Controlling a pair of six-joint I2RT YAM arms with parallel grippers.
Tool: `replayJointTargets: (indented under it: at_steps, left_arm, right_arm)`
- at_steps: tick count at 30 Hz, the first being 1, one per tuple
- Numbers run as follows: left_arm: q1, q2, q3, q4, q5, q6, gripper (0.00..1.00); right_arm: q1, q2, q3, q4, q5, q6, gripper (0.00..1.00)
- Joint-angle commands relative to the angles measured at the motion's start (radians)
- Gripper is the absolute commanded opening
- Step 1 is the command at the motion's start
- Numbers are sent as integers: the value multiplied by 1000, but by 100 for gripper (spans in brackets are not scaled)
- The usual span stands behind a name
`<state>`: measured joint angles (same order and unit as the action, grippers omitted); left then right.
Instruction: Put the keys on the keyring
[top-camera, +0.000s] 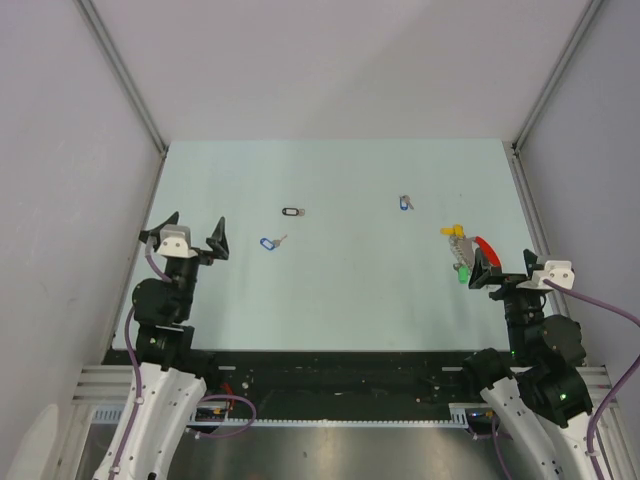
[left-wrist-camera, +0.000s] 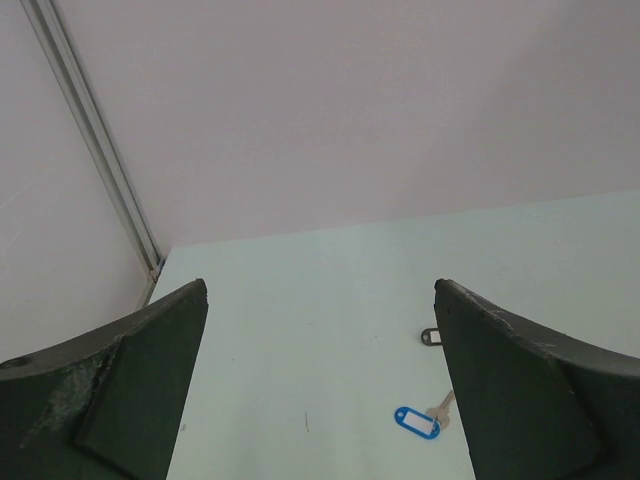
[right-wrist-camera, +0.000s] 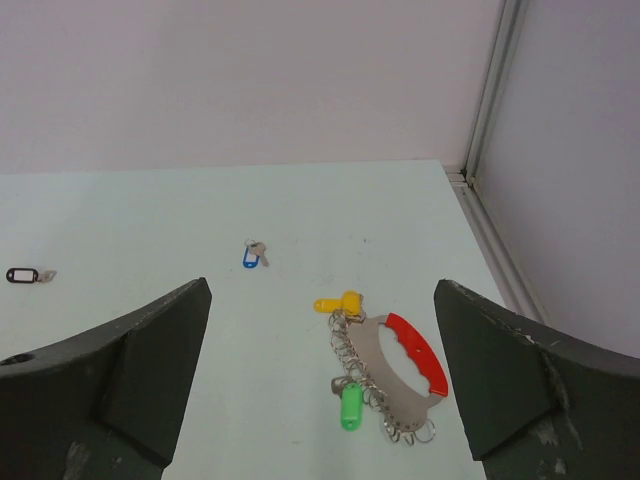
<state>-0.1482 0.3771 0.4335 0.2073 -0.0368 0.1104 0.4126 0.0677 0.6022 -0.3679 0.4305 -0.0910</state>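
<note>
The keyring (top-camera: 468, 252) lies at the right of the table: a metal holder with a red curved band, small rings, and yellow and green tags. It lies right of and below the middle of the right wrist view (right-wrist-camera: 385, 370). Three single keys lie apart: one blue-tagged (top-camera: 267, 243) left of centre, seen in the left wrist view (left-wrist-camera: 417, 421); one black-tagged (top-camera: 292, 212), (left-wrist-camera: 432, 336), (right-wrist-camera: 22, 274); one blue-tagged (top-camera: 405, 203), (right-wrist-camera: 252, 254). My left gripper (top-camera: 190, 237) is open and empty at the left. My right gripper (top-camera: 510, 268) is open and empty just near of the keyring.
The pale table (top-camera: 340, 300) is walled in by white panels with metal corner posts (top-camera: 125, 75), (top-camera: 555, 75). The arm bases and cables stand along the near edge (top-camera: 330, 385).
</note>
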Motion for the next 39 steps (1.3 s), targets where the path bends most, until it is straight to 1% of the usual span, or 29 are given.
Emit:
replayJointTargets:
  at_steps: [1, 6, 9, 12, 16, 17, 18, 22, 23, 24, 26, 28, 30, 31, 34, 35, 37, 39]
  left_arm:
    - [10, -9, 7, 30, -20, -21, 100]
    - [10, 6, 30, 6, -9, -25, 100]
    - [10, 8, 43, -14, -14, -73, 100]
    - [10, 20, 76, -43, -38, -104, 100]
    - [10, 37, 115, -92, -49, -156, 100]
    - [10, 40, 120, -101, -52, -170, 100]
    - [10, 43, 128, -115, -66, -210, 100]
    - [12, 74, 184, -200, -74, -281, 100]
    - [12, 85, 195, -245, -65, -282, 100]
    - [12, 100, 203, -256, -55, -282, 100]
    - [12, 120, 223, -276, -45, -287, 100]
    - [12, 147, 237, -307, -40, -304, 100]
    - [10, 151, 241, -324, -29, -319, 100]
    - [9, 145, 241, -327, -26, -319, 100]
    - [2, 106, 241, -342, -55, -302, 100]
    - [1, 100, 241, -347, -81, -298, 100]
    - [-8, 83, 241, -361, -100, -290, 100]
    - [-25, 75, 240, -361, -104, -288, 100]
  right_arm:
    - [-5, 1, 1, 26, -1, -13, 100]
    - [-11, 20, 2, 32, -7, -1, 100]
    - [-11, 44, 7, 38, -35, 8, 100]
    - [-9, 116, 37, 20, -61, 20, 100]
    - [-11, 256, 100, -22, -91, 66, 100]
    - [-11, 320, 111, -26, -98, 80, 100]
    - [-11, 346, 119, -35, -105, 111, 100]
    - [-11, 513, 169, -42, -176, 207, 100]
    - [-11, 547, 180, -46, -179, 226, 100]
    - [-12, 626, 191, -51, -177, 246, 100]
    - [-24, 708, 215, -55, -170, 307, 100]
    - [-46, 831, 235, -68, -180, 353, 100]
    - [-87, 909, 257, -78, -205, 385, 100]
    - [-103, 984, 257, -80, -210, 396, 100]
    - [-199, 1102, 257, -86, -214, 462, 100]
    - [-243, 1132, 257, -85, -216, 483, 100]
    - [-277, 1194, 249, -62, -190, 493, 98]
    - [-311, 1225, 243, -30, -155, 502, 95]
